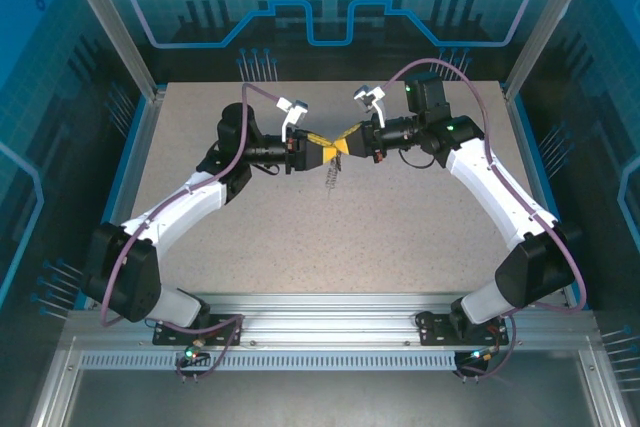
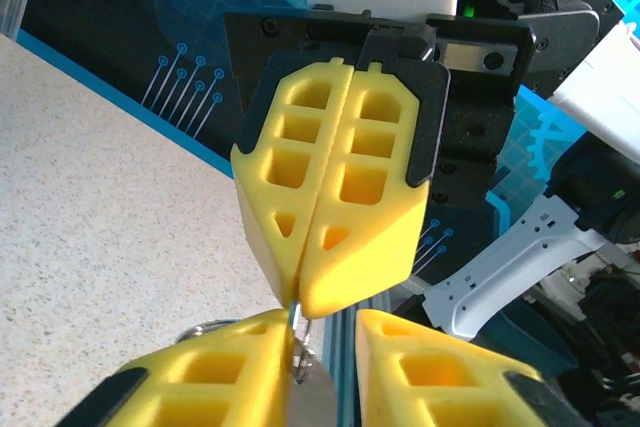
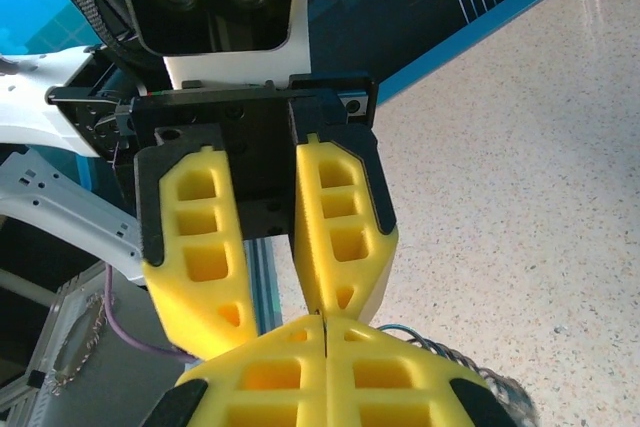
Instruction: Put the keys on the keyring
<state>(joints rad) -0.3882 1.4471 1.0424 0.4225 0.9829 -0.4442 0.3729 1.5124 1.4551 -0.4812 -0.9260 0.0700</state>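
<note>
Above the middle of the worktop (image 1: pixel 400 237), the right gripper (image 2: pixel 298 295) is keeping its yellow jaws pressed together and, as far as can be seen, is pinching the keyring (image 3: pixel 402 333). Only a short blue-grey curve of the loop is peeking out just beside that gripper's fingers, with the rest lying hidden behind them. The silvery fringe (image 3: pixel 505 392) is showing blurred at the frame edge, and from above it is dangling just below the right gripper. The left gripper (image 3: pixel 285 322) is facing the right gripper tip to tip, its jaws standing a little spread. A thin silvery sliver (image 2: pixel 305 362) is sitting in their gap, directly under the right gripper's tips. It is cut off by the frame, and whether it belongs to the key or to the fringe cannot be told.
</note>
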